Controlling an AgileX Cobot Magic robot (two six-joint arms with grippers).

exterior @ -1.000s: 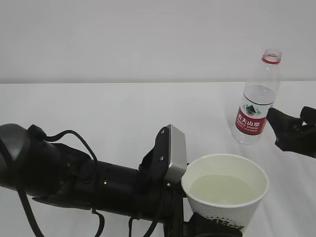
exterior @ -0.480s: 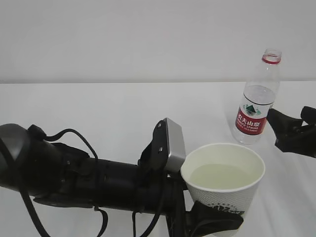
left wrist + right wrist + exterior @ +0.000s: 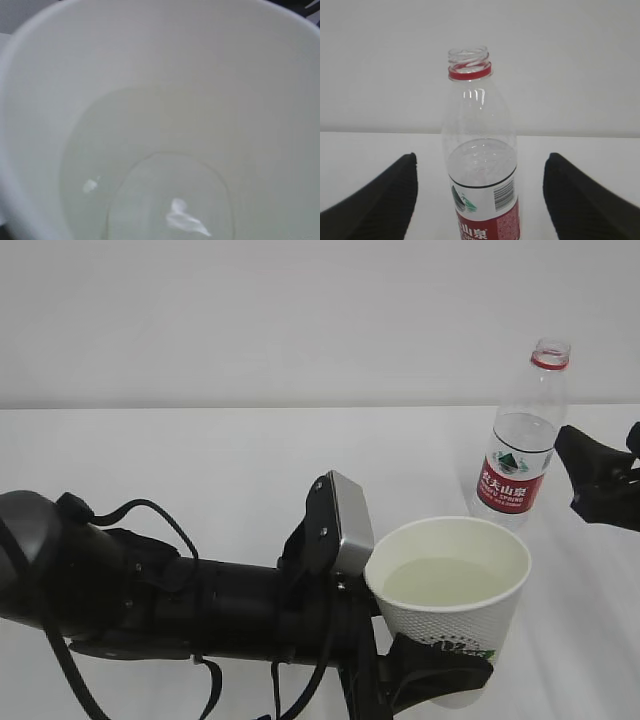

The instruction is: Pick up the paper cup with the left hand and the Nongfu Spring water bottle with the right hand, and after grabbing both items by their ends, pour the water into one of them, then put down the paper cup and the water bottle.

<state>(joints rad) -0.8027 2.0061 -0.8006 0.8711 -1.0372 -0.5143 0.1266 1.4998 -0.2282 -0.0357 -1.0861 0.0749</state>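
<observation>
- The paper cup [image 3: 450,590] sits in the lower right of the exterior frame, upright, its white rim wide open toward the camera.
- The left hand [image 3: 435,680] comes in from the lower left as a long black arm with looping cables and a grey rectangular block [image 3: 345,525] just left of the cup's rim.
- Its black fingers [image 3: 440,677] wrap the lower part of the cup, where a bit of dark green logo shows; they stand fairly wide and are pinching the cup between them.
- The water [image 3: 445,580] lies inside the cup as a pale, faintly greenish pool, level, well below the rim.
- In the left wrist frame the cup's cream-white inside [image 3: 160,65] fills almost the whole picture, and the water [image 3: 150,185] shows in the lower half with small bright glints on its surface.
- The Nongfu Spring water bottle [image 3: 525,440] stands upright on the white bench [image 3: 200,460] in the upper right of the exterior frame, uncapped, red neck ring at the top and red label low on its body.
- The right hand [image 3: 605,480] is at the right edge of the exterior frame, just beside the bottle and apart from it.
- In the right wrist frame the bottle [image 3: 477,165] stands in the middle, and the two black fingers [image 3: 380,200] sit spread in the lower corners, one on each side, not touching it.
- The bottle looks about half full, clear and ribbed above the label.
</observation>
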